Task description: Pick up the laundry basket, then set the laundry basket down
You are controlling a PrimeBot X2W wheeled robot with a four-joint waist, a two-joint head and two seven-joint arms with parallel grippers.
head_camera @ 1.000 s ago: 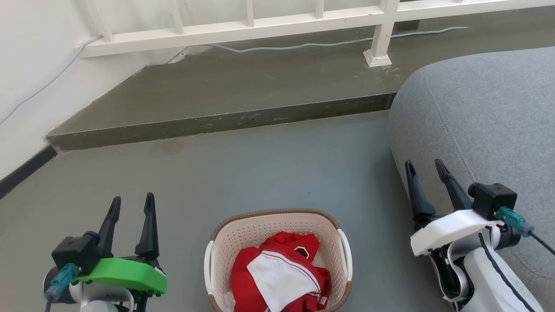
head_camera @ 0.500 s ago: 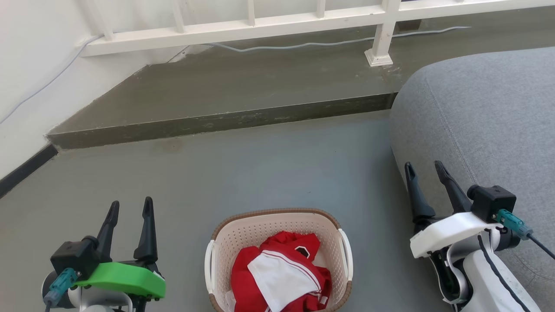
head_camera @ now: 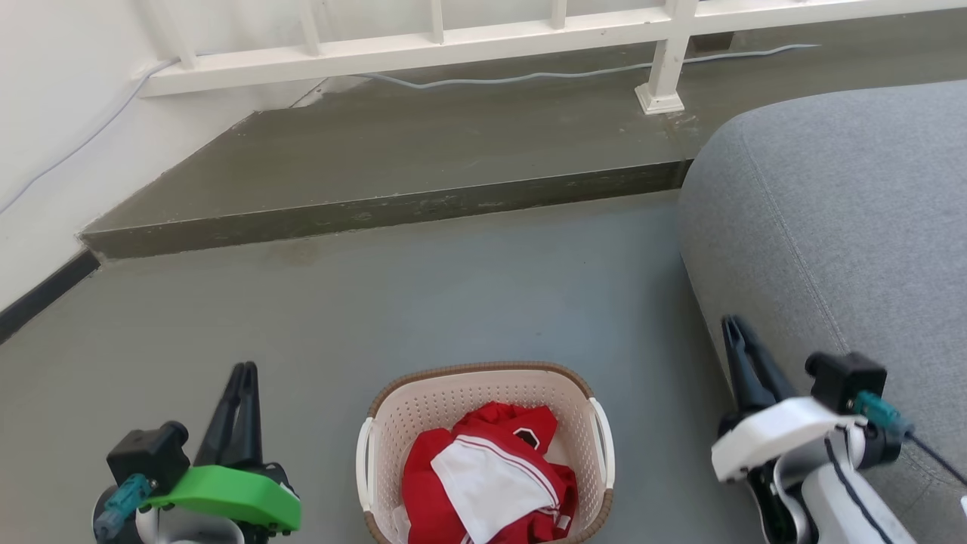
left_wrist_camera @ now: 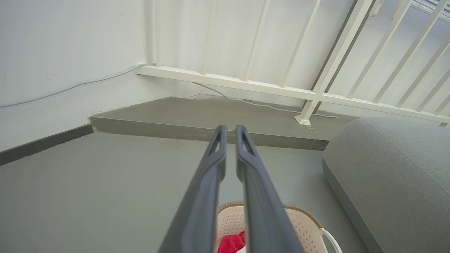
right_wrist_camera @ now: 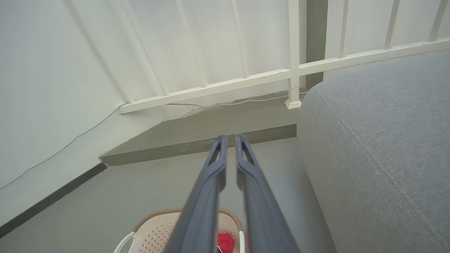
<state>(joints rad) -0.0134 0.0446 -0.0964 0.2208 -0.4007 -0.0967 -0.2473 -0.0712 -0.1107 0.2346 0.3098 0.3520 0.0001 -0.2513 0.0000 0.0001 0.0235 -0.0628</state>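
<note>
Laundry basket point(head_camera: 423, 404) on the floor point(head_camera: 453, 302) between left fingers point(head_camera: 243, 370) and right fingers point(head_camera: 731, 325), both pairs closed together, empty.

The left gripper point(head_camera: 243, 370) and right gripper point(head_camera: 731, 325) have both drawn their fingers together, spread apart a second ago, and each has pulled back slightly toward the robot.

I see the laundry basket point(head_camera: 423, 412) on the floor point(head_camera: 453, 295) straight ahead and close in, with clothes point(head_camera: 491, 476) heaped inside it. My left end effector point(head_camera: 244, 368) hangs to its left and my right end effector point(head_camera: 731, 323) to its right, both apart from it. A sofa point(head_camera: 846, 204) lies to the right, near the right end effector. Beyond the basket rises a step point(head_camera: 423, 151) and a railing point(head_camera: 423, 49) stands along its far edge, with a cable point(head_camera: 529, 77) on the step at the railing's foot. A wall point(head_camera: 53, 113) is on the left.
</note>
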